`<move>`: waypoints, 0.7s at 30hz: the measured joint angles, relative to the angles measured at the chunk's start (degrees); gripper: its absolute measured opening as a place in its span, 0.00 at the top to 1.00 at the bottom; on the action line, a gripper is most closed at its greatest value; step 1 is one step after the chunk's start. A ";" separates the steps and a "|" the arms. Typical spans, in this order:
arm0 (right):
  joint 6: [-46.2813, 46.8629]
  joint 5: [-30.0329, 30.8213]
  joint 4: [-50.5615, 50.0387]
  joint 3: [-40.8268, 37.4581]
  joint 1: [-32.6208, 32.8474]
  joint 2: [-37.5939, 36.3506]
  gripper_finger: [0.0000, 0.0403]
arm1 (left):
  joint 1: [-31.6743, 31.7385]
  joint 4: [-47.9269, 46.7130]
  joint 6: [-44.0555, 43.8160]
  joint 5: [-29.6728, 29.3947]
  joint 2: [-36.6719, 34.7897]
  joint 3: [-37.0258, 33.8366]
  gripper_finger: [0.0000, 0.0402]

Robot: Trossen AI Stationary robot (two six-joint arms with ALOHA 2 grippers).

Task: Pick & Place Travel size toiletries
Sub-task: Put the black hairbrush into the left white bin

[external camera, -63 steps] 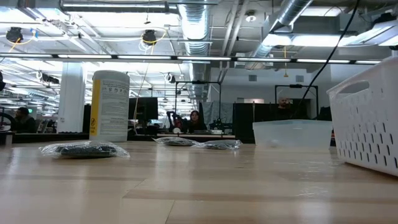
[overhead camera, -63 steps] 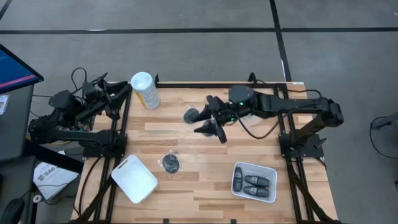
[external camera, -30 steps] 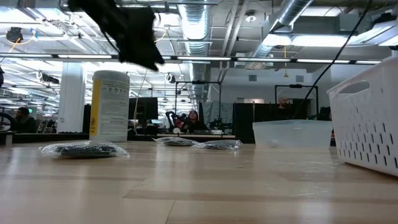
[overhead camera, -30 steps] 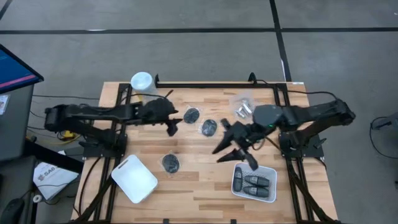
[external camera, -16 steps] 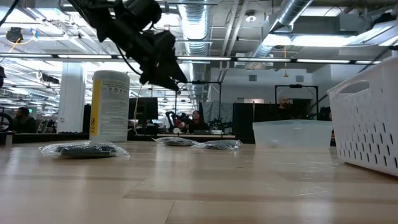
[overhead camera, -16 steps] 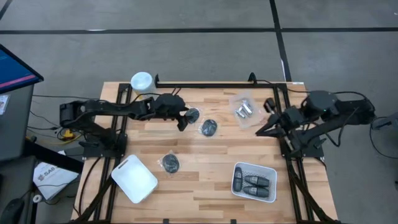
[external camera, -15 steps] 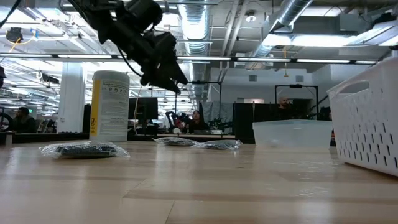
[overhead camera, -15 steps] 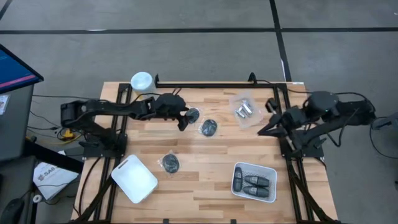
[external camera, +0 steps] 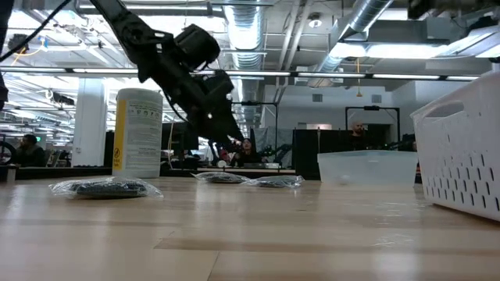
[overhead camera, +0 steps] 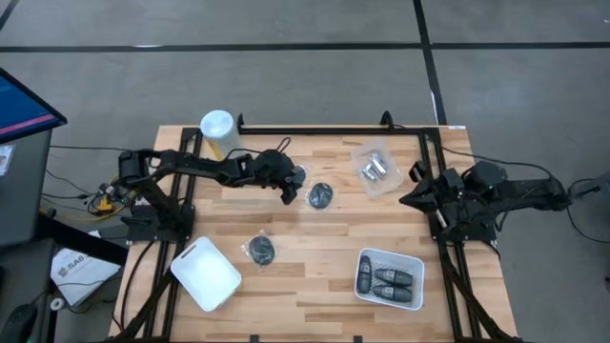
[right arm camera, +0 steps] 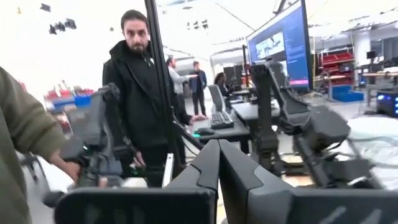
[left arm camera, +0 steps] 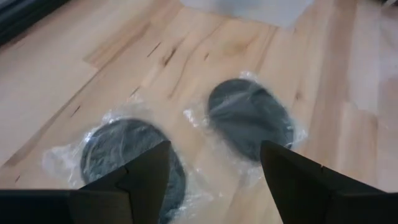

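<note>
Toiletries (overhead camera: 321, 195) on wooden table (overhead camera: 315, 276); left gripper (overhead camera: 289, 193) spread above discs; right gripper (overhead camera: 412, 200) clenched, empty.

The desk (overhead camera: 315, 276) is of pale wood planks on a black metal frame, standing on a grey floor (overhead camera: 286, 76) crossed by dark lines. To its left shows the corner of a monitor (overhead camera: 24, 105). Beyond the desk the room is an open workshop: silver ducts (external camera: 250, 31) and pipes run under the ceiling beside long strip lights (external camera: 94, 72), a white column (external camera: 90, 121) stands at left, and people (right arm camera: 140, 106) stand among far desks and a large screen (right arm camera: 280, 46).
</note>
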 joint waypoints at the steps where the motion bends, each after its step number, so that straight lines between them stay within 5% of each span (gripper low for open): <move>1: 1.26 0.00 1.91 -2.32 0.00 -1.11 1.00 | 0.24 0.27 -0.13 -0.97 0.68 0.00 0.40; 7: 7.24 0.03 14.20 -14.35 0.01 -5.59 1.00 | 2.92 1.11 -2.93 -8.34 3.31 0.00 0.39; 13: 7.45 0.03 25.92 -24.35 0.14 -7.51 1.00 | 4.84 2.08 -6.94 -6.31 6.47 0.00 0.37; 21: 7.18 0.05 18.66 -25.21 0.05 -8.16 1.00 | 4.12 2.28 -7.41 -5.95 10.52 0.00 0.38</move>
